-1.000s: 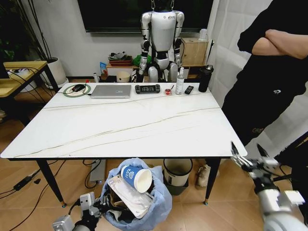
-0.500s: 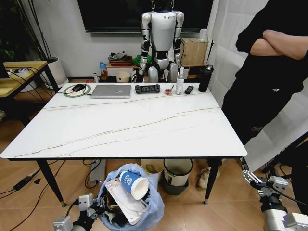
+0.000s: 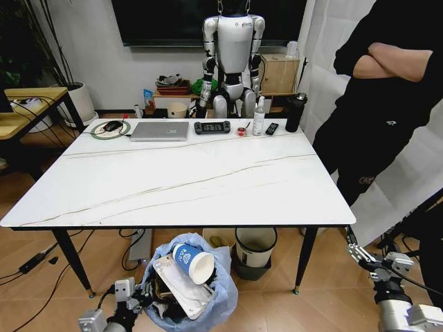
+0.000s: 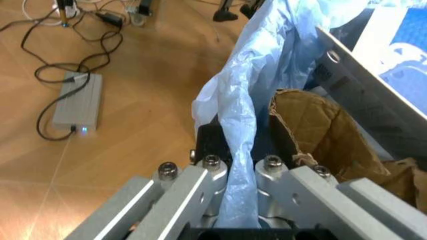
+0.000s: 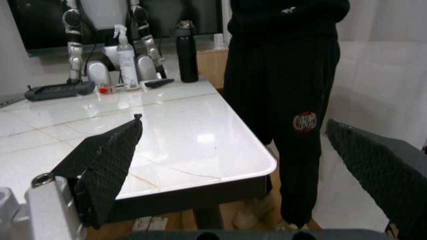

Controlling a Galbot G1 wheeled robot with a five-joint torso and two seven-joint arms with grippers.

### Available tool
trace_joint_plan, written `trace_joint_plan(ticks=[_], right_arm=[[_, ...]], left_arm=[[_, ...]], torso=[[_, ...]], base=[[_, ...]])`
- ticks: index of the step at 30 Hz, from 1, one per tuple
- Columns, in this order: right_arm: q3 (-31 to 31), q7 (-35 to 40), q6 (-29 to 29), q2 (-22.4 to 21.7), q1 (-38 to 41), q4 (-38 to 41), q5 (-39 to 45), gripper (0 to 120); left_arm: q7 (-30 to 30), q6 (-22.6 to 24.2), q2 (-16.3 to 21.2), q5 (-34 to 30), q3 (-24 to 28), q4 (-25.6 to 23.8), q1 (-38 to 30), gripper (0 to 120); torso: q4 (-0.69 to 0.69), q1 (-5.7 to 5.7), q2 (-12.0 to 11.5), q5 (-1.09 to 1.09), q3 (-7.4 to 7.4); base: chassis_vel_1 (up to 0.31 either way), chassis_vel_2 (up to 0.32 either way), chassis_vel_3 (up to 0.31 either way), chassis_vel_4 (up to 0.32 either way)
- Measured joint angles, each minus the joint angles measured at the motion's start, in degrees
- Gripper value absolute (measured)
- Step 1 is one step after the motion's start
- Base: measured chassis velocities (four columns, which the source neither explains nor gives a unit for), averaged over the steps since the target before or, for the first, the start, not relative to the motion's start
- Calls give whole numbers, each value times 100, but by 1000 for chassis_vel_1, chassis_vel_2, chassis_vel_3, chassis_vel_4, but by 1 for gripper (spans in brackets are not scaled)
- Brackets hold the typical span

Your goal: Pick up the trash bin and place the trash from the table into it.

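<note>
My left jaws (image 4: 241,172) pinch crinkled light-blue bag rim of litter-filled trash bin (image 3: 214,304), lower centre; right jaws (image 5: 233,165) wide apart, lower right, beside white marble desk (image 3: 187,173).

The near and middle stretch of the table (image 3: 187,176) lies bare, so a gripper has open passage across it from the front edge. The far edge is lined with obstacles: a silver laptop (image 3: 160,131), a black game controller (image 3: 212,127), a spray bottle (image 3: 259,117) and a dark flask (image 3: 295,113). A person (image 3: 377,104) stands close to the right side, narrowing that flank (seemingly just off the corner). Under the front edge, the trash bin (image 3: 190,290) sits beside a white bin with dark base (image 3: 254,252), with the table legs on either side.
</note>
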Motion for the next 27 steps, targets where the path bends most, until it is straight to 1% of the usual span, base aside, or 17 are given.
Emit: trace_joint_plan(ticks=[2, 3, 7, 8, 14, 17, 20, 21, 27], right_arm=[[0, 0, 0, 0, 0, 0, 0, 100], [-2, 1, -2, -2, 1, 1, 1, 100], [-5, 3, -5, -5, 2, 4, 3, 100], [-5, 3, -5, -5, 2, 4, 3, 100], [-8, 6, -8, -8, 4, 7, 6, 100], [-9, 7, -8, -8, 4, 8, 7, 100], [-10, 8, -9, -10, 5, 10, 9, 100], [-10, 8, -9, -10, 5, 10, 9, 100], [-11, 10, -9, -12, 5, 11, 10, 100]], left_arm=[[0, 0, 0, 0, 0, 0, 0, 0], [13, 5, -92, 48, 2, 62, 7, 0], [37, 13, -268, 118, -7, 124, -1, 0], [37, 13, -268, 118, -7, 124, -1, 0], [96, 15, -527, 199, -40, 350, -55, 0], [113, 10, -588, 225, -46, 414, -73, 0], [136, -3, -745, 234, -95, 528, -120, 0], [136, -3, -745, 234, -95, 528, -120, 0], [137, -5, -976, 226, -179, 662, -168, 0]], torso=[[0, 0, 0, 0, 0], [0, -46, -104, 0, -58], [0, -126, -277, 0, -152], [0, -126, -277, 0, -152], [0, -238, -527, 0, -289], [0, -266, -587, 0, -322], [0, -324, -712, 0, -389], [0, -324, -712, 0, -389], [0, -418, -921, 0, -503]], base=[[0, 0, 0, 0], [0, 0, 0, 0], [0, 0, 0, 0], [0, 0, 0, 0], [0, 0, 0, 0], [0, 0, 0, 0], [0, 0, 0, 0], [0, 0, 0, 0], [0, 0, 0, 0]])
